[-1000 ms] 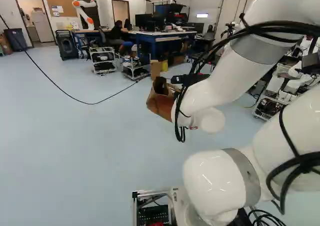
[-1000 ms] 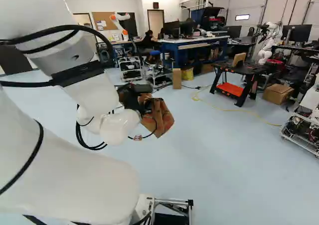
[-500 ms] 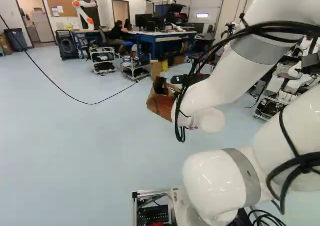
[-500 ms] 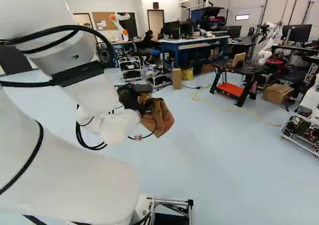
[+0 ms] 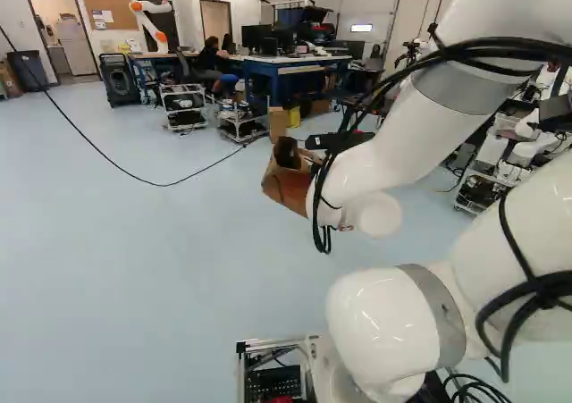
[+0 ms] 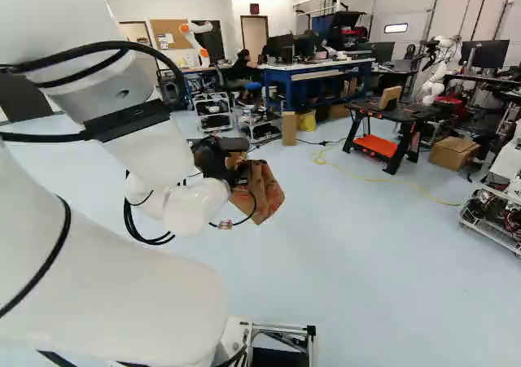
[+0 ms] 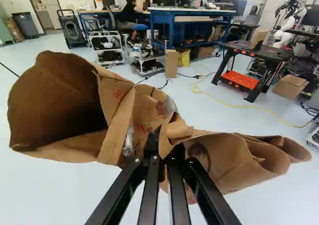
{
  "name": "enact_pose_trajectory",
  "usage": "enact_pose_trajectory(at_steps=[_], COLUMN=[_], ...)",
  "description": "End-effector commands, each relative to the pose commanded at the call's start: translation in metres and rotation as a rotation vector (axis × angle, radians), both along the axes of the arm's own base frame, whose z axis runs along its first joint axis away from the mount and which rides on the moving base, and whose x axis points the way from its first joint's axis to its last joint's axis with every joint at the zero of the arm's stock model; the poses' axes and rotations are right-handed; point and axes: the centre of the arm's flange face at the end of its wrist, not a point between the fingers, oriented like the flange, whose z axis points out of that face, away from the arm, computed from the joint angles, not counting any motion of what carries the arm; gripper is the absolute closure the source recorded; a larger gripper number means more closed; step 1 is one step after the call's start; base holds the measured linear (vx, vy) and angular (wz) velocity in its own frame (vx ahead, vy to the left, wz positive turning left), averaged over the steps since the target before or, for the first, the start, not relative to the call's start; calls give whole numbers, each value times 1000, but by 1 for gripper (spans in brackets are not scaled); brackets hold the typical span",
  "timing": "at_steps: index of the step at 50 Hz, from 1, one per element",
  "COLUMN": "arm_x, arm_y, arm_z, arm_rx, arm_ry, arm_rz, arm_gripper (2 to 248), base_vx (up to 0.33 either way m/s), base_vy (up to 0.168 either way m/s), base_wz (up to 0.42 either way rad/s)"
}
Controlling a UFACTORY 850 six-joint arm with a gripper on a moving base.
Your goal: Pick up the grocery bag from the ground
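In the left base view, the brown paper grocery bag (image 5: 284,188) is by the end of the white arm (image 5: 375,157), over the floor (image 5: 134,269). It leans, dark mouth up, body slanting down. It is well apart from the blue table's (image 5: 284,67) near edge.

In the right base view, the black end effector (image 6: 213,162) is right by the bag; its tips are hidden. A cardboard box (image 6: 453,154) sits beside the black table (image 6: 407,113); the left base view does not show that box.

In the wrist view, the end effector (image 7: 163,147) pinches the bag's scrunched middle. The bag's long way runs across the fingers, mouth on one side, folds on the other. Floor shows between the bag and both tables.
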Motion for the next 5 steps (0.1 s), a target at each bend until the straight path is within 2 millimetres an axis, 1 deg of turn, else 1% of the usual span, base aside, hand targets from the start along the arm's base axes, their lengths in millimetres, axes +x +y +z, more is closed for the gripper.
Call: enact_pose_trajectory(at_steps=[5], arm_x=[0], arm_y=[0], arm_z=[0], arm_rx=[0], arm_ry=[0], arm_rz=[0], arm_gripper=[228], base_vx=[0], base_vy=[0], base_wz=[0])
